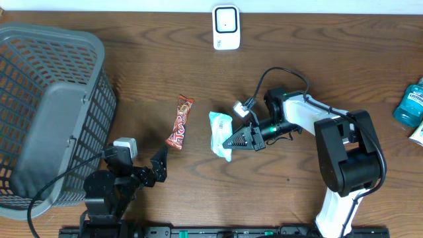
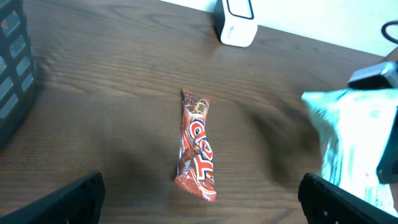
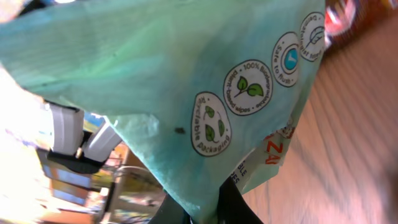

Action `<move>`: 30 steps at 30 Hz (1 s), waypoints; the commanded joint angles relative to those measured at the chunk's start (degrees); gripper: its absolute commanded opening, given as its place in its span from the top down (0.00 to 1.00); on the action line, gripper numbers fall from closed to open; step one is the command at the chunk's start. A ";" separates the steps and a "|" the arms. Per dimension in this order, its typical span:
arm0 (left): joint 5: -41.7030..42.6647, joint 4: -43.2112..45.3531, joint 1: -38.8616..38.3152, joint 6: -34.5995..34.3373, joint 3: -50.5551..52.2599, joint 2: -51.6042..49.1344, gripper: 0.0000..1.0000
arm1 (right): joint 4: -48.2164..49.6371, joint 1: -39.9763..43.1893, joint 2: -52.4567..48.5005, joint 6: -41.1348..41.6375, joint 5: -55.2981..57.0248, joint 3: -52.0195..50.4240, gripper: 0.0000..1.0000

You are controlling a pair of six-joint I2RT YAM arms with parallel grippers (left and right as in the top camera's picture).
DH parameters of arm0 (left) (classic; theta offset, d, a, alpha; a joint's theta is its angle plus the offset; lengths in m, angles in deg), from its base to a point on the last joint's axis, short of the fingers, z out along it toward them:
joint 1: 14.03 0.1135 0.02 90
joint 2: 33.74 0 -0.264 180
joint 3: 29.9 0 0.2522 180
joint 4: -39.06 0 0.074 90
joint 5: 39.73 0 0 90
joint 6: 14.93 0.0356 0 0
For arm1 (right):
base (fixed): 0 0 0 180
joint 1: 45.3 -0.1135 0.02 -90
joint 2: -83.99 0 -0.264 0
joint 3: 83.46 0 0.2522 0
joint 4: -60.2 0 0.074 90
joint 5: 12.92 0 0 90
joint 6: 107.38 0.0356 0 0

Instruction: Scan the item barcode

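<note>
My right gripper (image 1: 229, 141) is shut on a teal wipes packet (image 1: 220, 134), lifted a little off the wooden table at its middle. The packet fills the right wrist view (image 3: 186, 81), pinched at its lower edge between the black fingers (image 3: 239, 208). It also shows at the right edge of the left wrist view (image 2: 354, 149). A white scanner (image 1: 225, 27) stands at the table's far edge, well beyond the packet. My left gripper (image 1: 158, 165) is open near the front edge. A red candy bar (image 2: 197, 146) lies ahead of it.
A grey plastic basket (image 1: 39, 99) takes up the left side. The red candy bar (image 1: 180, 121) lies just left of the packet. A blue bottle (image 1: 410, 102) stands at the far right edge. The scanner (image 2: 236, 22) appears at the top of the left wrist view.
</note>
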 commanded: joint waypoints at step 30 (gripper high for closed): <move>0.52 0.04 -0.13 0.52 -0.20 0.20 0.01 | -43.17 -0.66 22.75 -46.99 -1.36 -0.79 0.99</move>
